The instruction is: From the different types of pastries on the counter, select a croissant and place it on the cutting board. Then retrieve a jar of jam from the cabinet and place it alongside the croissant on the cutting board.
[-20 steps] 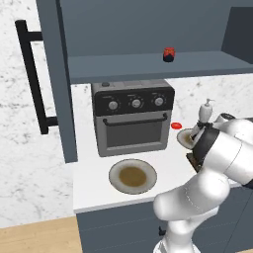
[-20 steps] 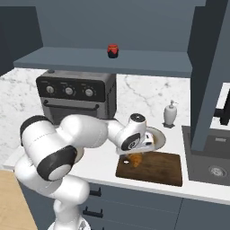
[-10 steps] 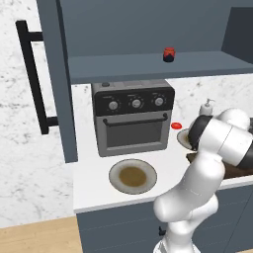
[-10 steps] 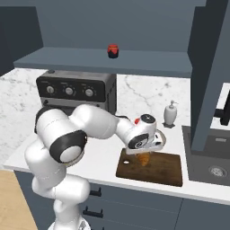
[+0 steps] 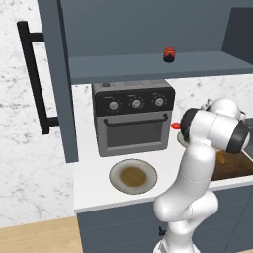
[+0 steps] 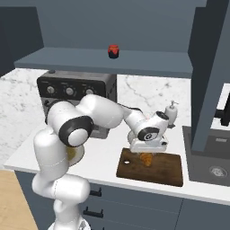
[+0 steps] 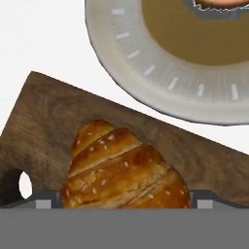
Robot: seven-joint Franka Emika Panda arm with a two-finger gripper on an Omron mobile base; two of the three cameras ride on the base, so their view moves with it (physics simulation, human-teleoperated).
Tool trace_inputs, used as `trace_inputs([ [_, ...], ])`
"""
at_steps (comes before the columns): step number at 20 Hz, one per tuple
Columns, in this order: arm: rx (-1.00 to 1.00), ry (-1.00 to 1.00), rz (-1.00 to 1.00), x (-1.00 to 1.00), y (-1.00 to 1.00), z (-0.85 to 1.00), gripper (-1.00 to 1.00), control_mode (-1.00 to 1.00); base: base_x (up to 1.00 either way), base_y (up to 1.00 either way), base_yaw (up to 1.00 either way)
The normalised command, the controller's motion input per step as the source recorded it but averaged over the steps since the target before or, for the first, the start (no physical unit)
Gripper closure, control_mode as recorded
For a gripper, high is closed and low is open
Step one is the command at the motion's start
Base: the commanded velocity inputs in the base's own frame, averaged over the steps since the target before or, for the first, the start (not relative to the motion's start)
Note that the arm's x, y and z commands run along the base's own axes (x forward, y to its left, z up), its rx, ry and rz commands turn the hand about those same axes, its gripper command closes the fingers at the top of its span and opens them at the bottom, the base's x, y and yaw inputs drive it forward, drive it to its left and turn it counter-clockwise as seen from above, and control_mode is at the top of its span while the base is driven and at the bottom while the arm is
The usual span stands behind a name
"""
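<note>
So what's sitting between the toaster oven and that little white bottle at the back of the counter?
In the right base view, the robot's forearm crosses between the toaster oven and the soap bottle; behind it, a plate with food and a small red item on the white counter, and marble wall.

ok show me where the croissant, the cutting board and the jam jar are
croissant (image 7: pixel 121 170), hand view, middle of its ridged top
cutting board (image 6: pixel 166 170), right base view, bare right part
jam jar (image 5: pixel 169 54), left base view, its red body

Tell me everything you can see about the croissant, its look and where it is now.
The croissant is golden-brown and glossy, with ridged overlapping layers and pale specks on its crust. It is over the dark wooden cutting board, near the edge that faces a beige-rimmed plate. The claw is directly above it; whether it grips the croissant cannot be told.
</note>
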Motion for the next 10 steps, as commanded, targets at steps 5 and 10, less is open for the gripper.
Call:
trace_inputs([
  [5, 0.07, 0.09, 0.0, -0.45, 0.09, -0.22, -1.0, -1.0, 0.0, 0.0, 0.0],
  [10, -0.01, 0.01, 0.0, -0.44, 0.25, 0.26, -1.0, -1.0, 0.0, 0.0, 0.0],
])
